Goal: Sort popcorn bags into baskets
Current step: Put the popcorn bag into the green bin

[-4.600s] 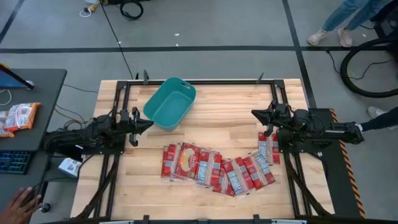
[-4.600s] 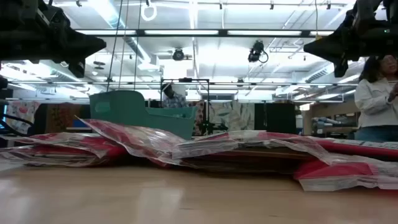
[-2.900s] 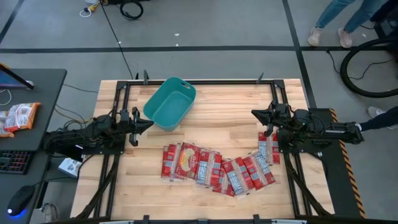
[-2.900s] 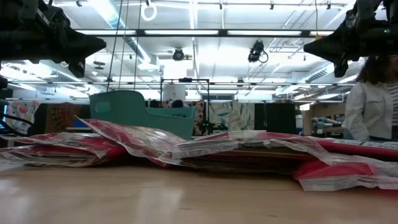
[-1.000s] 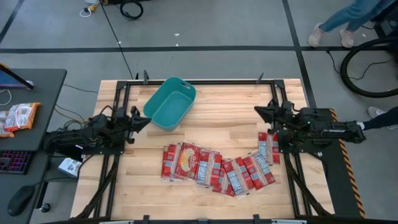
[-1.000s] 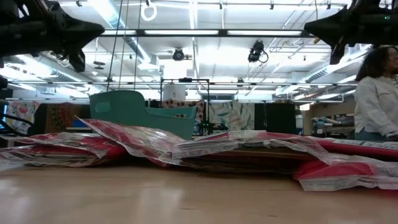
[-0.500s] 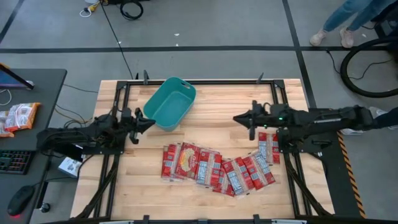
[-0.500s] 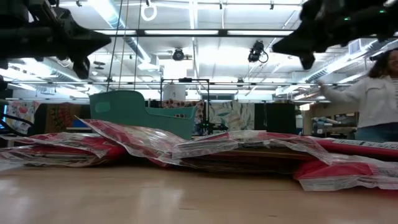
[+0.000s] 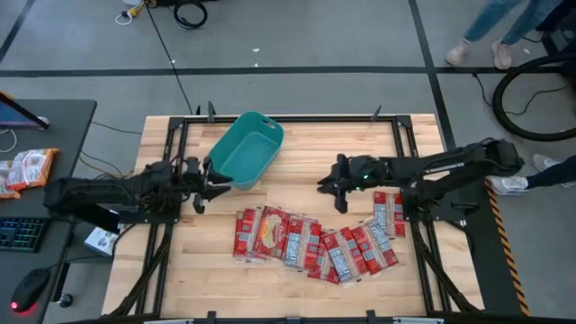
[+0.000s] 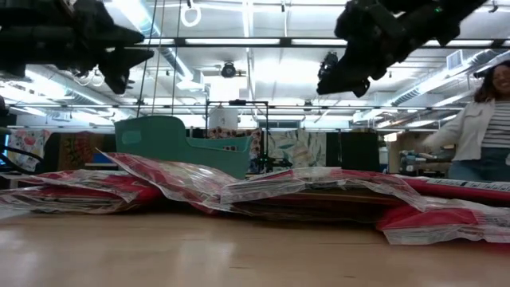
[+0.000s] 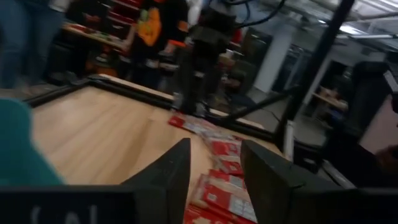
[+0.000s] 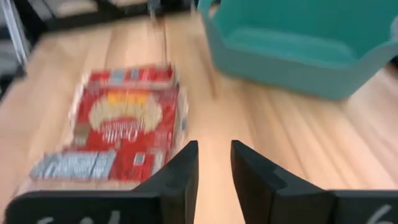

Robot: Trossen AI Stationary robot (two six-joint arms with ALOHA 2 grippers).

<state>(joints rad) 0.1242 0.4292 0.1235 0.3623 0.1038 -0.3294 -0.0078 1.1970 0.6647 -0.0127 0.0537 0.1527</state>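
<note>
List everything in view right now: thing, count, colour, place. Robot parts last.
popcorn bags: about a dozen, red with white and yellow print, overlapping in a curved row on the near half of the table, none in the basket
basket: one, teal, far-left part of the table, looks empty
table: one, light wood with a black frame
snack packets: orange and white, count unclear, on the grey side desk left of the table
person: one, pale top, in the room behind the table
left gripper: dark, open, beside the basket's near end
right gripper: dark, open, above bare wood mid-table, just beyond the row of bags
</note>
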